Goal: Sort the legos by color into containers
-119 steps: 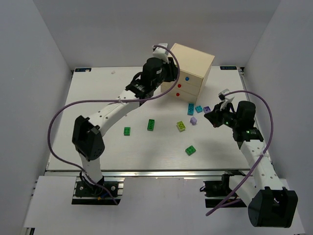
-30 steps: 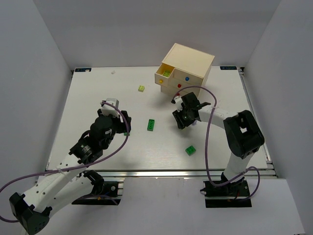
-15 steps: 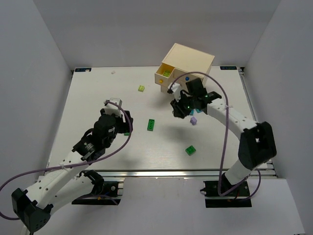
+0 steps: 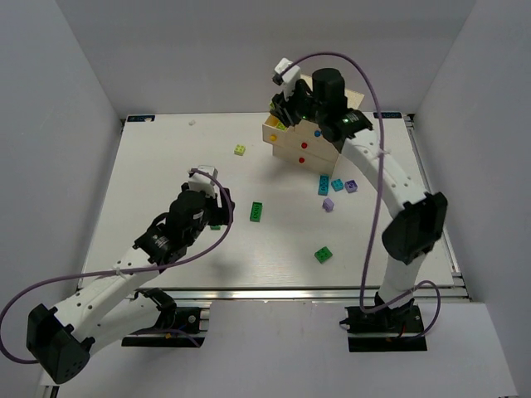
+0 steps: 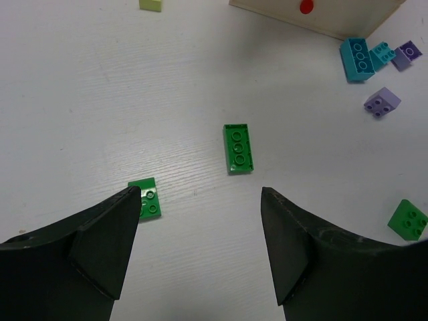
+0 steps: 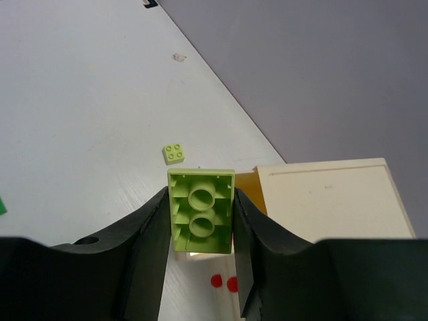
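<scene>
Lime lego (image 6: pixel 200 221) over open top drawer (image 4: pixel 272 130)

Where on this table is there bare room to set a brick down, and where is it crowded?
Bare: the far left of the table, between its left edge and the small lime brick; also the patch between the long green brick and the square green brick. Crowded: just in front of the chest, where teal and lilac bricks cluster.

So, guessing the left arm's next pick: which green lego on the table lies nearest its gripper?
The small green brick, right beside one fingertip of the left gripper. The long green brick lies farther ahead; the third green brick sits off sideways.
</scene>
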Action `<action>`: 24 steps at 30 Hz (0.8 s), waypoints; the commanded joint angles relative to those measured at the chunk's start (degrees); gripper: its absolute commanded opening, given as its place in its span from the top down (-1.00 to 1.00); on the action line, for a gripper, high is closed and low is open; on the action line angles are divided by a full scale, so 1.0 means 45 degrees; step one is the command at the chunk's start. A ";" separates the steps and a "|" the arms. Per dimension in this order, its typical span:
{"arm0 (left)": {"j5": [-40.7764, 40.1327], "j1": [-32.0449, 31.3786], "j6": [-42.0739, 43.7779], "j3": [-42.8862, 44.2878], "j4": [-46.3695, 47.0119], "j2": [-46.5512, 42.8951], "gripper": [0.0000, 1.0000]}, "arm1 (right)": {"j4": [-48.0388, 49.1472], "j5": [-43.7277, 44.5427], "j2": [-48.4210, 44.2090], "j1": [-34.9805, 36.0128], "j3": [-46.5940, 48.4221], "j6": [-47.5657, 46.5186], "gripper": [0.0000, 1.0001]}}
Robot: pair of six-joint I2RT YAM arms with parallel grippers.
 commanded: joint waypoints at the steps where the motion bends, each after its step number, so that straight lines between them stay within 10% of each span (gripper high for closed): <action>1: 0.0395 0.0054 -0.0047 -0.0204 0.0483 0.0003 -0.64 | 0.0531 0.0964 0.1404 0.0086 0.1470 0.0781 1.00; 10: 0.0376 0.0054 0.0227 -0.0224 0.0580 0.0218 -0.66 | 0.1176 0.1648 0.2267 0.0047 0.1590 0.0723 0.93; 17: 0.0610 0.0054 0.0266 0.0009 0.0912 0.0628 -0.72 | 0.0961 0.1667 0.2209 0.0067 0.1374 0.0742 -0.23; 24: 0.0591 0.0171 0.0481 0.1922 0.0991 0.2794 -0.73 | 0.1039 0.1804 0.2132 0.0028 0.1394 0.0976 -0.40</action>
